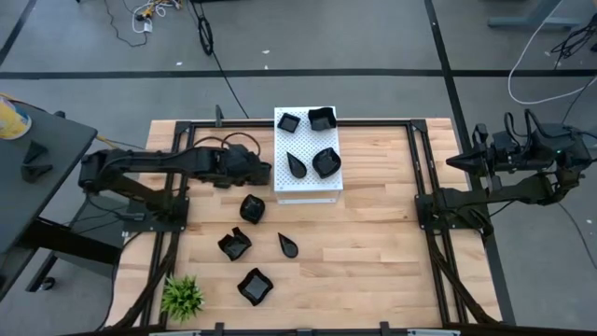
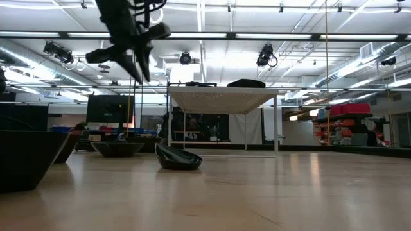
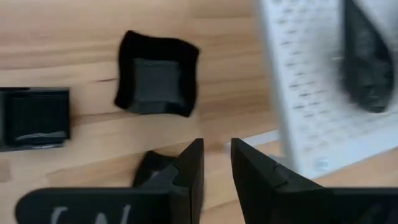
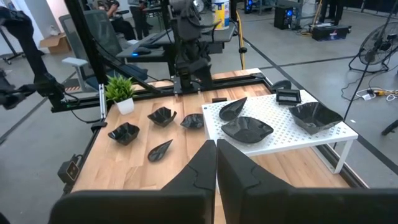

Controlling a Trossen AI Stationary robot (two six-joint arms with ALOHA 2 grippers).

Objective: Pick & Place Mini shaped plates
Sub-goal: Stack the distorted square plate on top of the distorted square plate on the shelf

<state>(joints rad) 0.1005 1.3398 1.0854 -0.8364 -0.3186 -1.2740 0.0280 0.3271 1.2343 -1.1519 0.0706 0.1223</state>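
Observation:
Several mini shaped plates, small glossy black dishes, lie about. Some sit on the white perforated board [image 1: 310, 187]: a small square one [image 1: 288, 121], a larger one [image 1: 322, 119], a teardrop [image 1: 297, 164] and a rounded one [image 1: 326, 162]. On the wood lie others [image 1: 252, 208] [image 1: 234, 245] [image 1: 255, 286] and a teardrop [image 1: 288, 246]. My left gripper [image 1: 268, 174] hangs above the table beside the board's left edge, its fingers a little apart with nothing between them [image 3: 216, 158]. Below it lies a wavy-rimmed plate [image 3: 157, 74]. My right gripper [image 4: 216, 162] is shut and empty at the right side.
A small green plant [image 1: 183, 295] stands at the front left corner. The board [image 2: 221, 96] stands raised on thin legs. Black frame rails [image 1: 422, 177] run along both sides of the table. Bare wood lies right of the board.

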